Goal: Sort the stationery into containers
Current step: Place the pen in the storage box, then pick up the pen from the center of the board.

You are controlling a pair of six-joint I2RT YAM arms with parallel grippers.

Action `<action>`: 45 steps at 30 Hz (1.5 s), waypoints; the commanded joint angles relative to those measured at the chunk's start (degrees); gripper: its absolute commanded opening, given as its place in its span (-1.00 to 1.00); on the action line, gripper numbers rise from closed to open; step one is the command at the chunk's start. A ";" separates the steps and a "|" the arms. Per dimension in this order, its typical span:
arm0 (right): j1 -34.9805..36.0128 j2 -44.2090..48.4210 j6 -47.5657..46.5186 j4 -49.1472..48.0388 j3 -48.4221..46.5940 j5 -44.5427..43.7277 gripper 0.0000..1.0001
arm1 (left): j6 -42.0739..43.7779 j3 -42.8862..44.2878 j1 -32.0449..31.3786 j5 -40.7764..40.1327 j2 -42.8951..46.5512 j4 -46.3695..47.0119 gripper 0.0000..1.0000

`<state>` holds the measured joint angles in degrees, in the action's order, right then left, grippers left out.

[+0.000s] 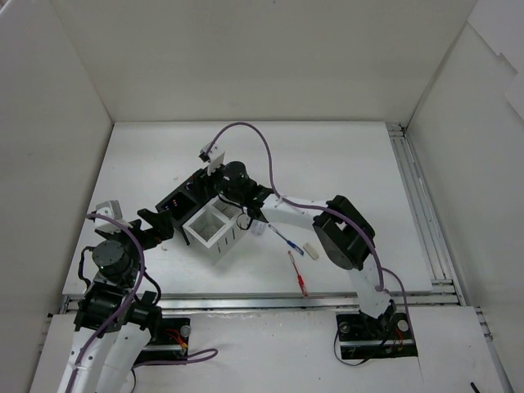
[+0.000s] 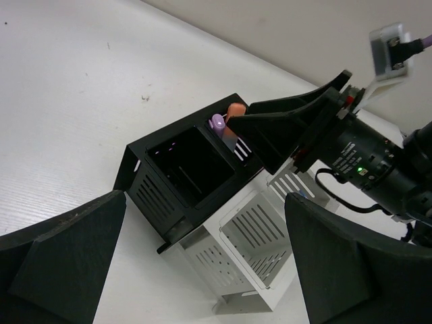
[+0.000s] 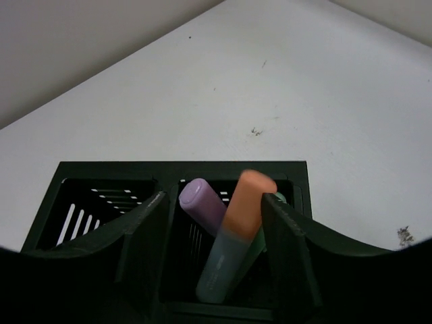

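Currently the right gripper (image 3: pixel 214 197), jaws spread, straddles the orange highlighter (image 3: pixel 246 202) standing in the black box (image 3: pixel 182 166); the blue pen (image 1: pixel 284 241) lies at its four o'clock, axis ten-to-four, nearer this arm.

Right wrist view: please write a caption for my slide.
An orange highlighter and a purple highlighter lean in one compartment of the black box.
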<state>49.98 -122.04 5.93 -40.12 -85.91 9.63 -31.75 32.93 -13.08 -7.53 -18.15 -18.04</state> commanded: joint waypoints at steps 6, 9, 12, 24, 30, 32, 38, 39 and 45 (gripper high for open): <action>0.21 14.18 -3.56 -7.69 -1.63 2.07 0.59 | 0.19 3.02 -0.19 4.88 -3.64 3.28 0.99; -0.05 18.57 -2.77 -7.69 1.87 -2.06 0.95 | 2.47 3.72 -0.19 6.91 -4.26 4.77 0.99; -2.15 24.80 2.04 -5.86 10.02 -6.28 0.96 | 4.76 5.30 -0.19 14.71 -7.41 7.22 0.99; -17.80 36.43 -42.20 74.13 11.43 -5.13 0.96 | 9.86 5.66 -0.72 27.92 -13.67 11.80 0.99; -23.26 38.89 -40.57 74.49 19.88 -1.01 0.96 | 10.39 5.31 -1.24 25.29 -12.78 10.92 0.99; -22.82 39.51 -37.32 73.96 22.44 -2.51 0.96 | 10.74 5.30 -1.24 24.50 -13.05 10.58 0.99; -20.63 37.67 -33.62 75.10 30.18 -11.64 0.96 | 12.23 4.87 -1.24 22.29 -15.07 11.27 0.99; -20.01 36.97 -33.36 75.36 30.01 -11.56 0.96 | 12.58 4.87 -1.24 22.30 -15.33 11.28 0.99; -19.91 31.61 -31.51 77.21 31.50 -14.64 0.96 | 14.60 5.04 -1.24 20.89 -16.04 12.50 0.99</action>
<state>30.50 -88.23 -27.18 34.50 -55.24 -1.30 -19.51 36.93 -13.96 14.17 -33.65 -11.05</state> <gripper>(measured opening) 0.979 0.996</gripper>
